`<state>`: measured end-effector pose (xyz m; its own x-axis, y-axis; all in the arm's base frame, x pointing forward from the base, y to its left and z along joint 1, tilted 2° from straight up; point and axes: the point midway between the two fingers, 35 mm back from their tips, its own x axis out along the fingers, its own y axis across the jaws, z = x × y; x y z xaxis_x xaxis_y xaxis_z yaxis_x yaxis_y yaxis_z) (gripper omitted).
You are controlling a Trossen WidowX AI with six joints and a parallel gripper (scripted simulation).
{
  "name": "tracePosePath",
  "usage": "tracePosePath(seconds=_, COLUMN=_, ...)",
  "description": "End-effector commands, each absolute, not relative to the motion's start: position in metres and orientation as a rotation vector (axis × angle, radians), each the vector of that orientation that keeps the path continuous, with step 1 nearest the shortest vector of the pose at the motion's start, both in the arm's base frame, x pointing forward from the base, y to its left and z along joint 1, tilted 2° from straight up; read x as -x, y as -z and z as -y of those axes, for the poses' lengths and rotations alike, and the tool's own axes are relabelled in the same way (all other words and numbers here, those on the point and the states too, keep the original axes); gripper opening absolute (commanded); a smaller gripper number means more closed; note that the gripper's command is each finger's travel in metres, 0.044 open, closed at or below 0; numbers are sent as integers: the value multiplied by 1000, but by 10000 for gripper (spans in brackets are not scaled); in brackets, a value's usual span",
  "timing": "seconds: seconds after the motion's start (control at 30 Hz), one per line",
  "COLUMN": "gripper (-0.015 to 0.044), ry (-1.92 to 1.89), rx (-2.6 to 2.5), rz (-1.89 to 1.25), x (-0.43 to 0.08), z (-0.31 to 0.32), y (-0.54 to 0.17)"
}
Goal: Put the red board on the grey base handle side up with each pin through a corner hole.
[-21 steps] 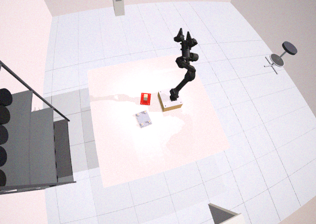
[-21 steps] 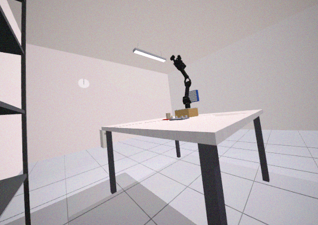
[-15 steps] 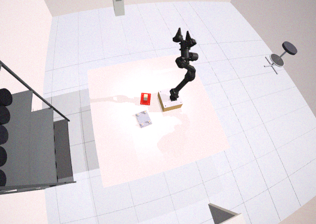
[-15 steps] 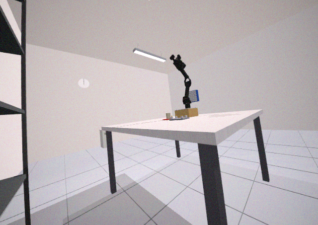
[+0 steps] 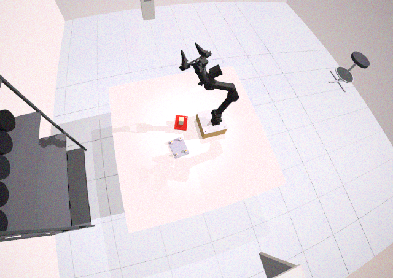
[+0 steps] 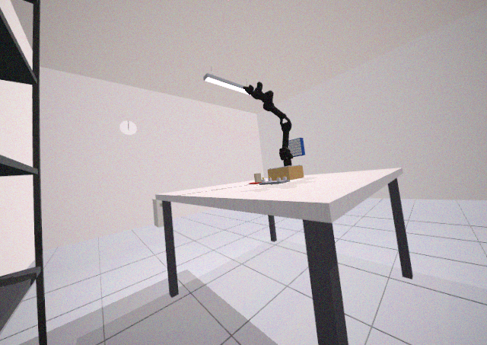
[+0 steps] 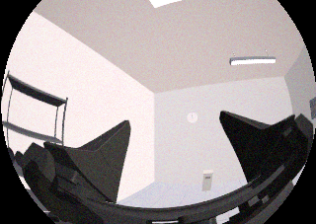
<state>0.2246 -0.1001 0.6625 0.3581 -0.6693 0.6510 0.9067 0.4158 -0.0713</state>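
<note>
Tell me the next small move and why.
Probably swing the open tool back and down toward the red board's square handle: it points away, high above the table, while the board lies beside the grey base, unmounted.
</note>
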Motion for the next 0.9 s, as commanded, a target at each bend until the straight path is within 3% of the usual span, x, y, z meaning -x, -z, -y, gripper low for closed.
tracePosePath(seconds=0.0, gripper=440, ry=965, rx=488, rz=506, x=-270, z=104, y=-633)
tracePosePath(seconds=0.47, gripper=440, ry=581, rx=518, rz=-111, x=-407, z=121, y=-441)
tracePosePath(seconds=0.67, gripper=440, ry=446, rx=432, rz=-431, x=-419, z=127, y=-336)
tracePosePath(seconds=0.87, gripper=440, ry=343, rx=287, rz=-764, x=-400, z=127, y=-235)
